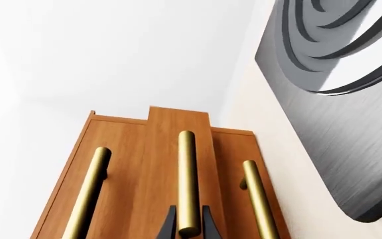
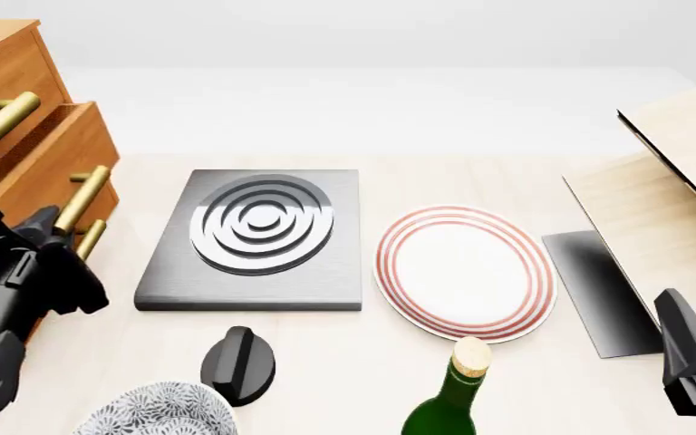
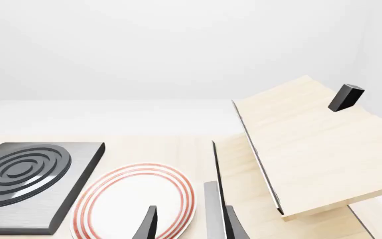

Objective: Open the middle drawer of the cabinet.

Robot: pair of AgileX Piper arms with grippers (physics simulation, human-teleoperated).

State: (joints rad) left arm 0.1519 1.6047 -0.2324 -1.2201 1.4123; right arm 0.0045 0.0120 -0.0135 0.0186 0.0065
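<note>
Left wrist view: left gripper clamps the handle of the middle drawer, which juts from the cabinet.
Right gripper: fingers apart, empty, plate toward ten o'clock.

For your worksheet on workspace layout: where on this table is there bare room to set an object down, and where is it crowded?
Bare table runs behind the grey ringed slab and striped plate. The near edge is crowded: black knob, patterned bowl, green bottle. The left gripper fills the gap at the cabinet.
</note>
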